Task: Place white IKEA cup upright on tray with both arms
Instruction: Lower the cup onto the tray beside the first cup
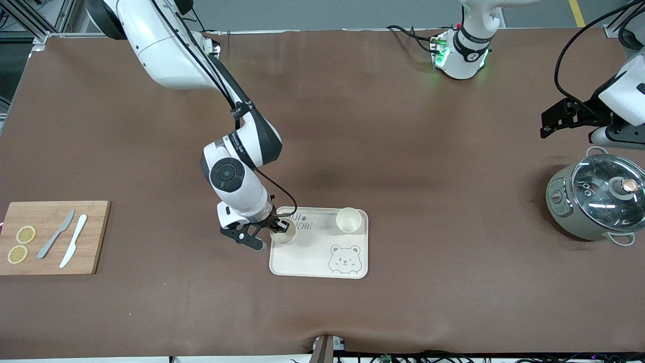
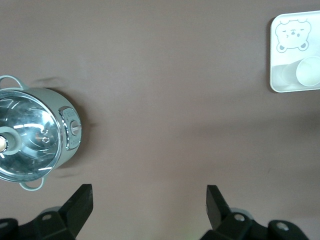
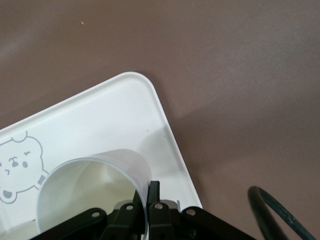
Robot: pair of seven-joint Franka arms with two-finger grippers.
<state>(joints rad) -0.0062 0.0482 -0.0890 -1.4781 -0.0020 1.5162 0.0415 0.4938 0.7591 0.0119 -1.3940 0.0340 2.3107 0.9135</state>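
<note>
Gripping the rim of a white cup (image 1: 283, 231) held above the tray (image 1: 318, 254), the right gripper (image 1: 274, 225) partly hides it in the front view. Left wrist view: the left gripper (image 2: 149, 197) hangs over bare desk (image 2: 160, 100), jaws spread wide, beside a lidded pot (image 2: 35, 135). Right wrist view: only part of that cup's (image 3: 92, 187) wall shows between the clenched jaws.

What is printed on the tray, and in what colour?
A grey bear face and lettering on the cream-white tray; clearest in the front view.

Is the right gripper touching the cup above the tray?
Touching. The right wrist view shows the right gripper with its fingers pinching the rim wall of the cup, one inside and one outside, above the tray.
</note>
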